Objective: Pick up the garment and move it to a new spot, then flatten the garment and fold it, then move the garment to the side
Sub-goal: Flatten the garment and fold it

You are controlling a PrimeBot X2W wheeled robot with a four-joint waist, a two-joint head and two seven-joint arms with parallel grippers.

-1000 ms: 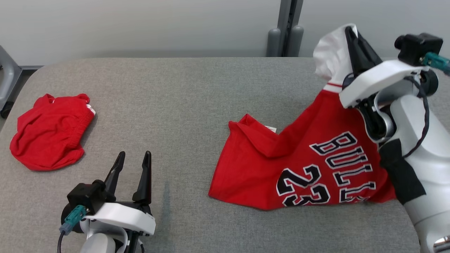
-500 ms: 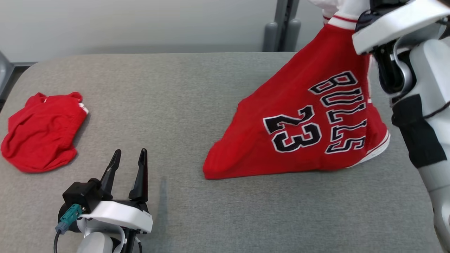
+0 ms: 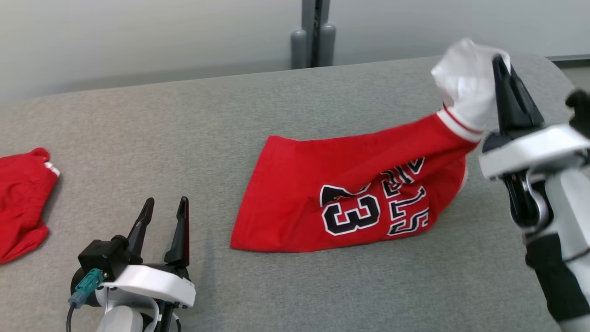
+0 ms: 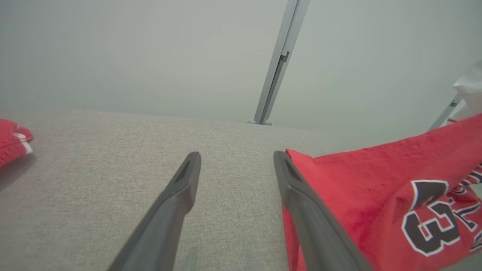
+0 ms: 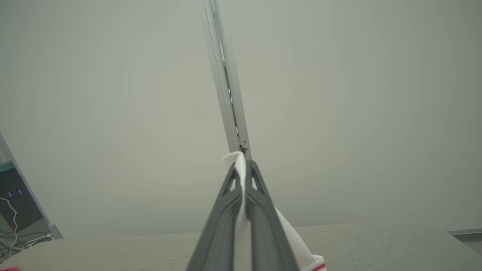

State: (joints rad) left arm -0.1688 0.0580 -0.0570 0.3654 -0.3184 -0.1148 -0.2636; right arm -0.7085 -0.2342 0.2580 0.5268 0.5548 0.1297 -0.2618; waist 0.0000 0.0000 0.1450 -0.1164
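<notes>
— Jersey first: where does it lie, compared with the pincers?
— The red basketball jersey is in the middle of the grey table, a little to the right. Its left hem rests flat on the cloth surface. Its right end rises from the table to the right gripper, which stands at the far right.
— Does that pincer hold it?
— Yes. The two dark fingers are pressed together on a white bunch of cloth at the jersey's raised end. In the right wrist view the white fabric sticks out between the tips.
— And the other pincer?
— The left gripper is near and to the left, low over the table. Its fingers are spread and hold nothing. The jersey's hem is just beside its right finger, apart from it.
— How does the fabric look?
— Soft and slightly fuzzy, with a long diagonal fold. A black "23" with white outline shows, and the letters beside it are half hidden in the fold. A red-and-white striped band separates red from white. A crumpled red garment lies at the far left edge.
</notes>
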